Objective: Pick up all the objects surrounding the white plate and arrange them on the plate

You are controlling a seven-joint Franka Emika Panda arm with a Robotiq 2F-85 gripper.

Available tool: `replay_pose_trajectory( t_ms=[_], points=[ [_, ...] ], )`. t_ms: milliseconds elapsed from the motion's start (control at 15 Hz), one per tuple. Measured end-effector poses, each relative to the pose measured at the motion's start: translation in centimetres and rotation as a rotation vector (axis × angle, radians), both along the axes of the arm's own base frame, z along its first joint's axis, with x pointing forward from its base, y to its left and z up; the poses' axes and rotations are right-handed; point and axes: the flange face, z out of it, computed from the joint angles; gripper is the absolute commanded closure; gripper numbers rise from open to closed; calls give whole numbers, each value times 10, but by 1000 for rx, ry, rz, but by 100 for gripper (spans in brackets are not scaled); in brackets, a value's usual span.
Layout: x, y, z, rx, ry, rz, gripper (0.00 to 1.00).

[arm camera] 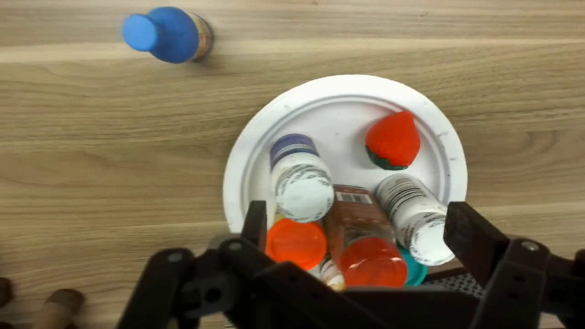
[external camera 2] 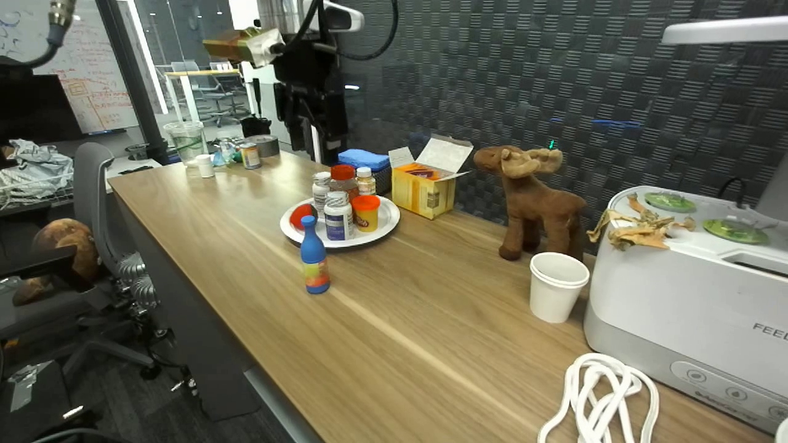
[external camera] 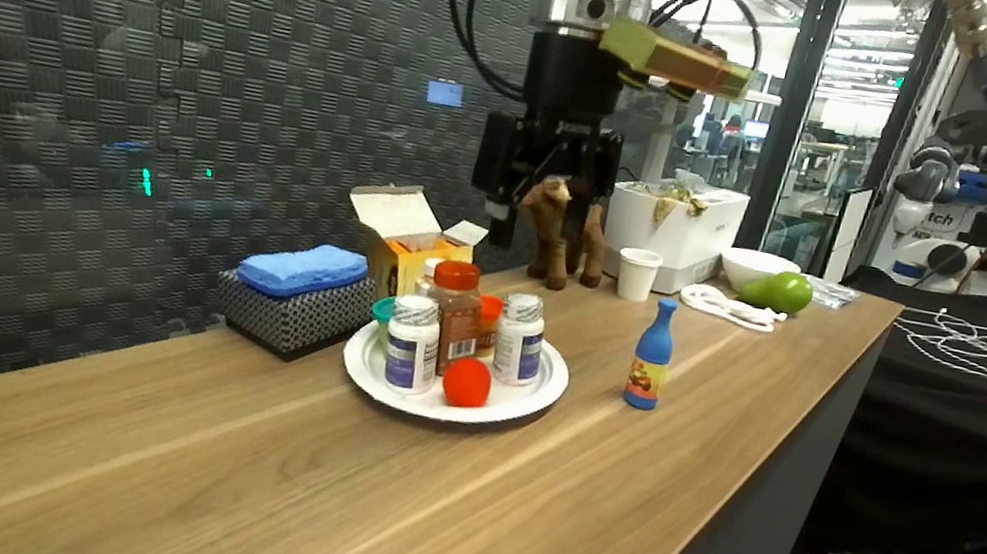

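The white plate [external camera: 442, 410] lies on the wooden table and also shows in the wrist view [arm camera: 338, 87]. On it stand two white bottles [external camera: 519, 343] [arm camera: 413, 214], a red-capped brown bottle [external camera: 457, 327], an orange-lidded tub [external camera 2: 366, 214], a teal-lidded tub [arm camera: 413, 269], a small pale-capped bottle [external camera 2: 365, 181] and a red strawberry [arm camera: 394, 139]. A blue bottle [external camera: 650, 361] stands upright on the table, off the plate; it also shows in the wrist view [arm camera: 176, 35]. My gripper [external camera: 539, 219] is open and empty, above the plate's items; its fingers [arm camera: 356, 219] are spread wide.
Behind the plate are a yellow open box [external camera 2: 425, 191] and a patterned box [external camera: 299, 314] with a blue cloth [external camera: 302, 271]. Further along are a brown moose toy [external camera 2: 535, 203], paper cups [external camera 2: 557, 286], a white appliance [external camera 2: 689, 295] and a white cord [external camera 2: 600, 394].
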Motion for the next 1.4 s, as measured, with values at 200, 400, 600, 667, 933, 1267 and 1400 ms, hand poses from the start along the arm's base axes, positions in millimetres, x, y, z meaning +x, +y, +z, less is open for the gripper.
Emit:
replay_pose_trajectory(
  t_ms=[200, 400, 600, 667, 933, 1267, 1400],
  points=[
    [-12, -41, 11, -9, 2, -113, 0],
    [-24, -71, 8, -17, 29, -188, 0],
    [-38, -95, 3, -18, 67, -255, 0],
    [-43, -100, 1, -19, 80, -273, 0],
    [-53, -106, -11, -23, 131, -294, 0],
    [-62, -99, -26, -30, 188, -282, 0],
    [-63, -96, -30, -34, 194, -273, 0]
  ],
)
